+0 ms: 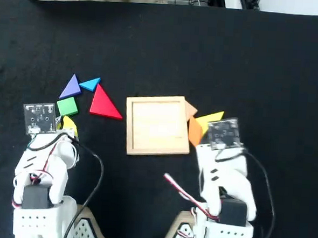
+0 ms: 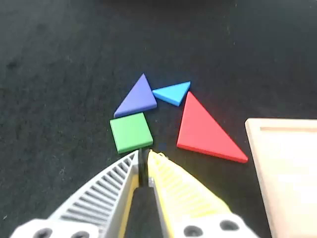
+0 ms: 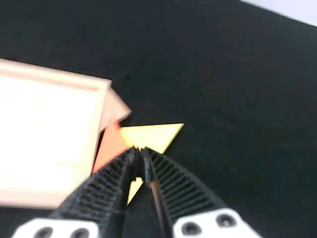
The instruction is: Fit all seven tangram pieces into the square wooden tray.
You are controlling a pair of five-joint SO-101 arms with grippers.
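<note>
The square wooden tray [image 1: 157,124] lies mid-table, its floor showing bare wood. Left of it sit a red triangle [image 1: 103,104], blue triangle [image 1: 90,84], purple triangle [image 1: 71,86] and green square [image 1: 67,107]. My left gripper [image 2: 143,157] is shut on nothing, its tips just short of the green square [image 2: 131,132]. Against the tray's right side lie a tan piece [image 1: 190,109], an orange piece [image 1: 194,130] and a yellow triangle [image 1: 208,121]. My right gripper [image 3: 138,151] is shut, its tips over the near edge of the yellow triangle [image 3: 153,135], beside the orange piece [image 3: 110,146].
Black cloth covers the table. Both arm bases stand at the near edge, with cables trailing between them [image 1: 179,190]. The tray's wall [image 2: 287,168] lies to one side of the red triangle [image 2: 205,131]. Open cloth stretches behind the pieces.
</note>
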